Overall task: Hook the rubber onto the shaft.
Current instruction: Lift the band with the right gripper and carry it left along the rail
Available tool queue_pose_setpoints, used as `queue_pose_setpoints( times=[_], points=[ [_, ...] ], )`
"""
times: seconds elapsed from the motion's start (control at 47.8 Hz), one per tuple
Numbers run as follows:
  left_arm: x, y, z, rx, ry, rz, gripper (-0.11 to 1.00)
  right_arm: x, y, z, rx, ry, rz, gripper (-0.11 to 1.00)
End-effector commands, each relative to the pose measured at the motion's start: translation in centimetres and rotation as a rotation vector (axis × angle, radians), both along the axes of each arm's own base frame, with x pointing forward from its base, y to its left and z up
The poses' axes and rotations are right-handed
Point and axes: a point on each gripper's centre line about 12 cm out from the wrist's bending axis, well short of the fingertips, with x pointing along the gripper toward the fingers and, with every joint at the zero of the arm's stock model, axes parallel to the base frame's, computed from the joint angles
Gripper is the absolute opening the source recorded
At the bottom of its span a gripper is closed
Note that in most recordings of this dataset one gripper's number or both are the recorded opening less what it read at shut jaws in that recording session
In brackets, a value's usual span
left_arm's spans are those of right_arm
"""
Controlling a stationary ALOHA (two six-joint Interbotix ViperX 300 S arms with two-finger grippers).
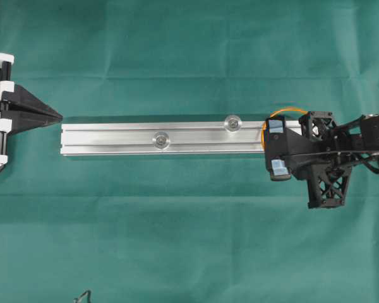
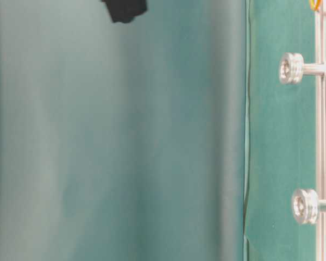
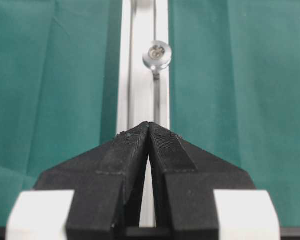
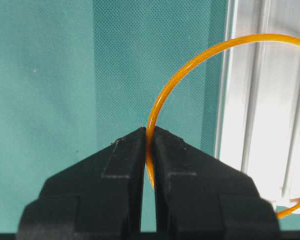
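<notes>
At the left, the left gripper (image 1: pixel 57 117) sits with its jaws pressed together, holding nothing, its tip just off the rail's (image 1: pixel 114 134) end. Two shafts (image 1: pixel 160 140) stand up from the rail, well apart from each other. At the rail's right end, the right gripper (image 4: pixel 149 131) pinches the rubber (image 4: pixel 200 52): a thin, glossy orange band, its round loop arching out over the rail.

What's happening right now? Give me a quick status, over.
Right gripper shut on the rubber, above the rail's right end. Left gripper shut, empty, at the left end. Rubber not yet hooked on either shaft. Nothing in the way.
</notes>
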Motion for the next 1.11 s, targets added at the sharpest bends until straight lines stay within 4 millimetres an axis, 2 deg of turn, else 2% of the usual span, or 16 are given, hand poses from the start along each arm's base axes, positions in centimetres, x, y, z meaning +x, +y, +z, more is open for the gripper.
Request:
queue_pose_setpoints(
  times=[0.0,0.544,0.732,1.088],
  points=[
    [0.4,0.0,1.0,0.000,-0.025,-0.001,0.00,0.5,-0.1,2.2,-0.001,-0.051,0.002,0.07],
    [0.4,0.0,1.0,0.002,-0.023,-0.002,0.00,-0.8,-0.8,7.7,-0.040,-0.057,0.016,0.07],
    [0.4,0.0,1.0,0.002,-0.023,-0.002,0.00,-1.2,-0.9,8.3,-0.041,-0.059,0.015,0.07],
    [0.4,0.0,1.0,0.000,-0.025,-0.001,0.00,-1.2,-1.0,8.3,-0.049,-0.058,0.017,0.07]
  ],
)
